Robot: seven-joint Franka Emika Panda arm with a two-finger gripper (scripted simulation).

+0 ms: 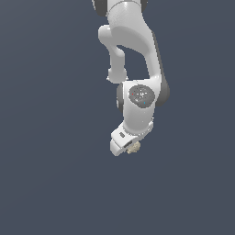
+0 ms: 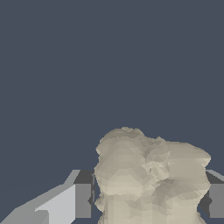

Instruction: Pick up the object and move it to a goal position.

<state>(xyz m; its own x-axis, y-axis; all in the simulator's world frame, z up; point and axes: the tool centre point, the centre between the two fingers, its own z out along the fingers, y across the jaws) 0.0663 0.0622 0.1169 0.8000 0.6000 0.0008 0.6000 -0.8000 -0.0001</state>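
The object (image 1: pixel 134 147) is a small lumpy beige-tan clump, peeking out beside the white hand of the arm in the exterior view. In the wrist view the object (image 2: pixel 151 177) fills the space between the two grey fingers (image 2: pixel 82 200), which stand open on either side of it. My gripper (image 1: pixel 130 148) is open around it, tilted, with the hand covering most of the clump from the exterior camera. I cannot tell from these frames whether the clump rests on the surface or hangs above it.
A plain dark blue-grey surface (image 1: pixel 50 174) spreads all around. The white arm (image 1: pixel 137 55) comes down from the upper middle of the exterior view. No other objects or edges show.
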